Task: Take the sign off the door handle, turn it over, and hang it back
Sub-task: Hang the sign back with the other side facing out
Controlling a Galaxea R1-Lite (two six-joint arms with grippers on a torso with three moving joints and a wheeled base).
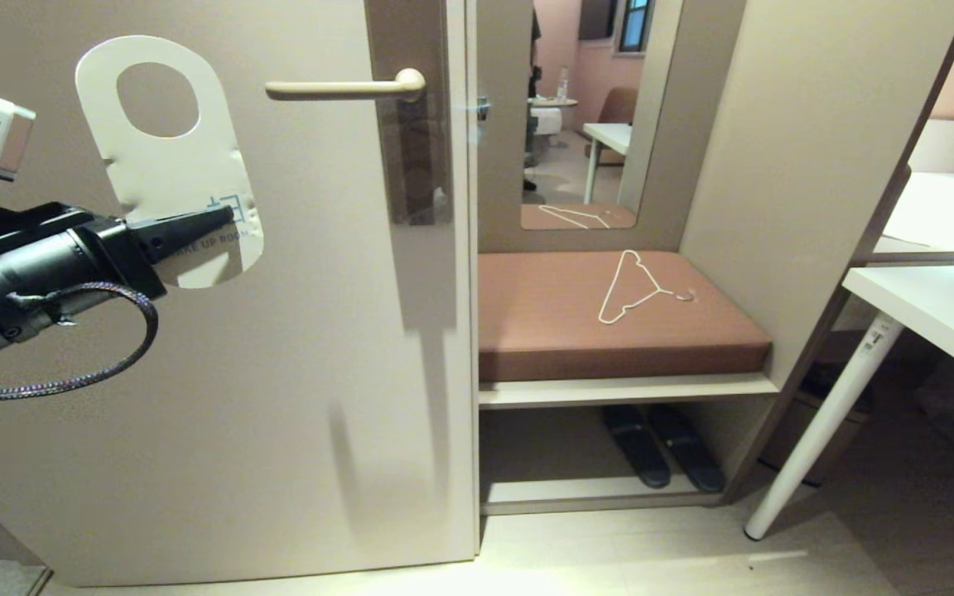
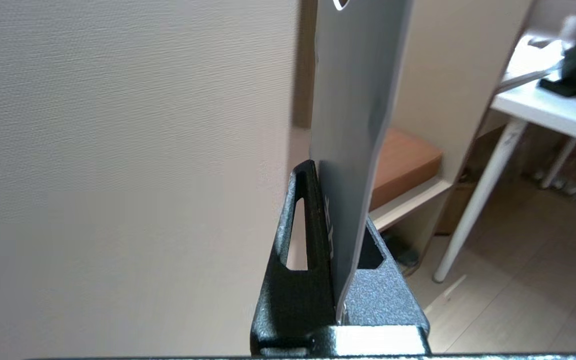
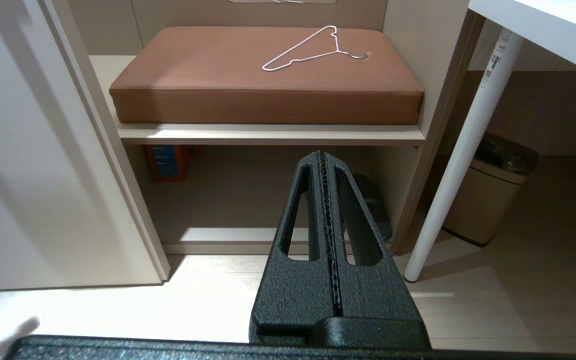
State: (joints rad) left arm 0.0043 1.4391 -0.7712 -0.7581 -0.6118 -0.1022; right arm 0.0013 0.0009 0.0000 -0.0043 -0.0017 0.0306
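Sign (image 1: 164, 170): white face shown, "…KE UP ROOM" legible, held left of the handle (image 1: 344, 88), off it.
Left gripper (image 1: 224, 217): clamped on the sign's lower end.
Right gripper (image 3: 324, 159): fingers together, empty.

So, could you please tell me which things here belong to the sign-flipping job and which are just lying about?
Belong to the job:
- sign, clamped in the left gripper
- door handle, bare

Just lying about:
- wire hanger on the cushion
- slippers
- bin
- right gripper, shut, idle

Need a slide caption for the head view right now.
Left pincer holds the white rounded card sign off the bare cream-beige lever door handle, left of it.
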